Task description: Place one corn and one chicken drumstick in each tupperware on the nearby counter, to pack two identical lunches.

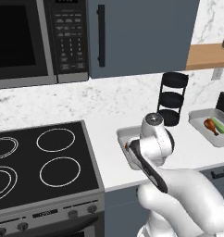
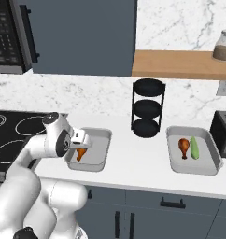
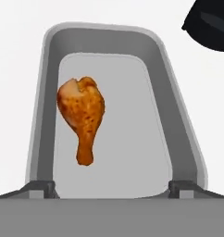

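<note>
pincer spread, drumstick in tupperware

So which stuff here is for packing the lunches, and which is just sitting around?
For the lunches:
near tray
its drumstick
far tray
its drumstick
green corn
open tool

Just sitting around:
black rack
stove
microwave
jar

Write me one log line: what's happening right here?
hand: open, above near tupperware | chicken drumstick: lying in it, released | far tupperware: drumstick plus green corn | near tray: lacks corn
</note>
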Robot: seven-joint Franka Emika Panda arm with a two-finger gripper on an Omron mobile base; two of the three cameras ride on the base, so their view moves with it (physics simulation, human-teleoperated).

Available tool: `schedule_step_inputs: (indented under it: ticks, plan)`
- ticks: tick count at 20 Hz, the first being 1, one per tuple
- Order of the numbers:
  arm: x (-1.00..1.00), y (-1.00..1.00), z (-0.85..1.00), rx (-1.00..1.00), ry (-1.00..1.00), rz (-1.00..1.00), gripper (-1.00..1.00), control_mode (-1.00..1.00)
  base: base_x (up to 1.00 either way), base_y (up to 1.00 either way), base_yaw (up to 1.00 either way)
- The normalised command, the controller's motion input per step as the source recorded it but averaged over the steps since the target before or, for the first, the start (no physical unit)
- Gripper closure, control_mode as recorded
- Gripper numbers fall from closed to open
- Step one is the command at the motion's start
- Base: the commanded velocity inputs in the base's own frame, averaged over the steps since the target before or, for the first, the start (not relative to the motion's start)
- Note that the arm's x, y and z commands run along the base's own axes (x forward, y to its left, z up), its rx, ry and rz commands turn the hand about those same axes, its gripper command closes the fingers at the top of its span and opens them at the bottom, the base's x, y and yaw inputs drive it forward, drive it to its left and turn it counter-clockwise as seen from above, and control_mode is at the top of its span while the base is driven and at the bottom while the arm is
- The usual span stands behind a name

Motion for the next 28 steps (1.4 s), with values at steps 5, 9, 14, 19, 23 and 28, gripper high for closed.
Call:
schedule_step_inputs:
  ticks: [5, 9, 14, 19, 23, 28]
  plan:
    - [-1.00, -0.37, 0.59, 0.02, -0.33, 0.00, -1.00, -1.00, 0.00, 0.00, 0.00]
    - [-1.00, -0.19, 0.33, 0.00, -0.24, 0.00, -1.00, -1.00, 0.00, 0.00, 0.00]
    - [-1.00, -0.01, 0.08, 0.00, -0.12, 0.01, -1.00, -1.00, 0.00, 0.00, 0.00]
    - [-1.00, 0.00, -0.33, 0.00, -0.01, 0.07, -1.00, -1.00, 0.00, 0.00, 0.00]
    - [0.00, 0.00, 0.00, 0.00, 0.00, 0.00, -1.00, 1.00, -0.86, -0.15, 0.05]
    - [0.00, 0.00, 0.00, 0.00, 0.00, 0.00, -1.00, 1.00, -0.74, -0.86, -0.08]
